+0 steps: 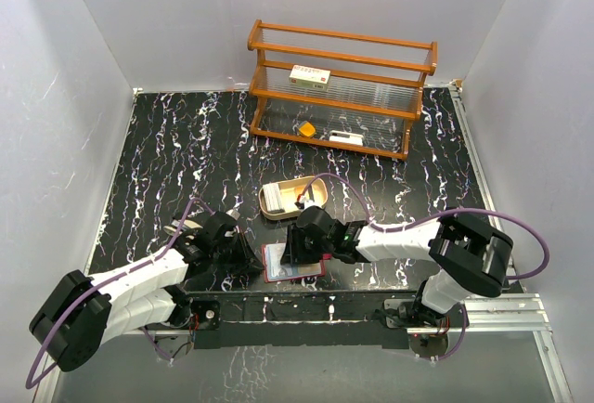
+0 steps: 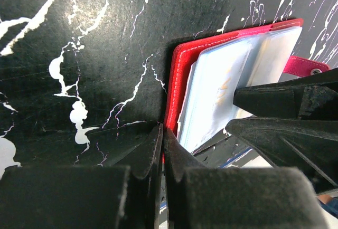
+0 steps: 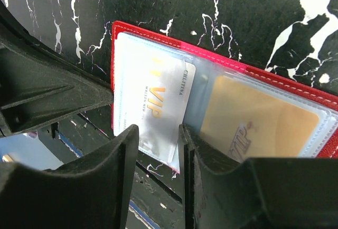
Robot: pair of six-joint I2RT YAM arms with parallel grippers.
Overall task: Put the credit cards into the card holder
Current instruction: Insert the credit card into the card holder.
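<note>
The card holder [image 1: 276, 264] lies open and flat at the near edge of the marbled black table [image 1: 186, 162], between both grippers, with its long side running left to right. The cover is red and stitched, the pockets shiny clear plastic. A pale card [image 3: 153, 97] sits in one pocket, a yellow card [image 3: 253, 118] in the next. The right gripper [image 3: 158, 134] stands over the pale card's end, its fingers narrowly apart; the left gripper [image 2: 162, 131] is fully closed at the cover's corner
</note>
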